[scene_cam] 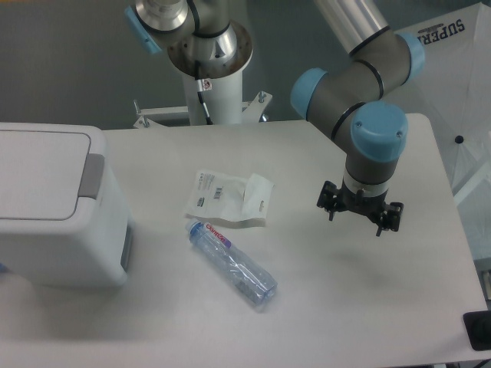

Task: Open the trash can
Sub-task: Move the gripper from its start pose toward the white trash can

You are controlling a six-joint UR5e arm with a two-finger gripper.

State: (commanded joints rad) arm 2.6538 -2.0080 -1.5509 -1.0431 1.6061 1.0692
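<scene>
- Here the gripper (360, 218) hangs above the right part of the table (368, 307), pointing down, touching nothing and grasping nothing; its dark fingers are spread wide open.
- The trash can (57, 211) stands far to the gripper's left, at the left edge of the view, well apart from it. It is a boxy white bin with rounded corners; its flat lid (38, 172) lies down, closed, and a grey rectangular tab (93, 176) sits on the lid's edge facing the gripper's side.
- Between the gripper and the trash can lies a clear plastic bottle (232, 263) on its side, slanted, with a red and blue label near one end; it is left of the gripper and a little nearer the camera.
- Just beyond the bottle, a crumpled white packet (229, 198) with printed text rests flat on the table, left of the gripper and about level with it.
</scene>
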